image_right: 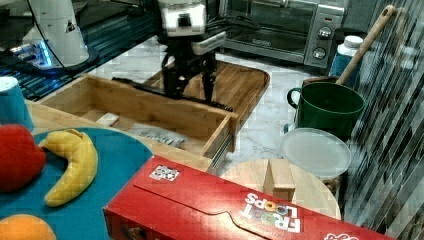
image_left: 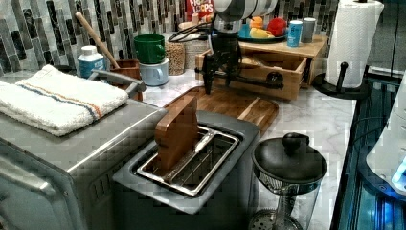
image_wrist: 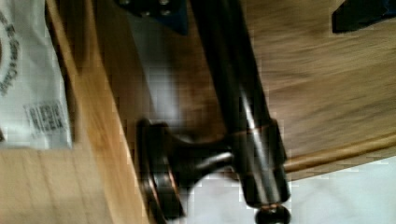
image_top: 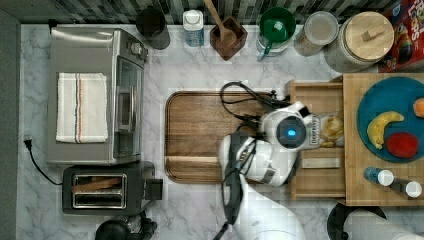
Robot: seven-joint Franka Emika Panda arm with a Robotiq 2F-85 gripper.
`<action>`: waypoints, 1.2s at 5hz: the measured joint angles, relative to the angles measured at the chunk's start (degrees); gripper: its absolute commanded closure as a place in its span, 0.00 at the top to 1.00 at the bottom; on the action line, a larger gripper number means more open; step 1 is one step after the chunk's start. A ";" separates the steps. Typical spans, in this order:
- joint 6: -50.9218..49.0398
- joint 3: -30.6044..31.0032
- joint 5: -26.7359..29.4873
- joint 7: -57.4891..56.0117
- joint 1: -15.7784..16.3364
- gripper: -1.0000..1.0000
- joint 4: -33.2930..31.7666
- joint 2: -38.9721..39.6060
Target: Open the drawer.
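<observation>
We count one drawer (image_right: 150, 107), pulled well out of the light-wood cabinet (image_left: 287, 50), and one black bar handle (image_left: 249, 81) on its front. Two packets lie inside the drawer, one shiny (image_top: 332, 130) and one pale (image_top: 320, 163). One dark tray (image_top: 200, 135) lies on the marble counter (image_top: 200, 70), under the drawer front. One gripper (image_right: 192, 92) stands directly above the handle, and its two fingers (image_right: 209, 85) are spread, one on each side of the bar, so it is released. In the wrist view we see the handle (image_wrist: 243, 121) and one post (image_wrist: 187, 161).
</observation>
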 measured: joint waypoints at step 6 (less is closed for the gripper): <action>-2.46 1.40 -2.36 4.78 3.72 1.00 -1.68 -1.70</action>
